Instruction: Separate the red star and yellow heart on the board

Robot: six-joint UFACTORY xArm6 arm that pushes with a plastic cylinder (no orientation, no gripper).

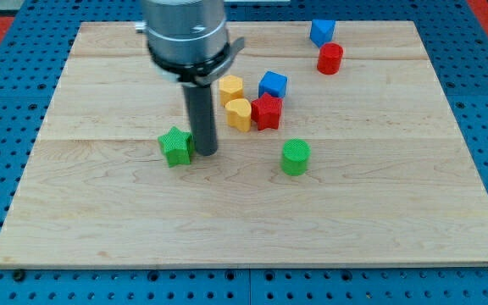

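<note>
The red star (267, 111) lies near the board's middle, touching the yellow heart (239, 114) on its left. A second yellow block (230, 87) sits just above the heart, and a blue cube (272, 84) sits just above the star. My tip (206, 152) rests on the board to the left of and slightly below the heart, a short gap away. It stands right beside the green star (175, 146), on that star's right.
A green cylinder (295, 157) lies below and right of the red star. A red cylinder (329, 58) and a blue block (321, 32) sit at the view's top right. The wooden board (100, 220) ends in blue pegboard on all sides.
</note>
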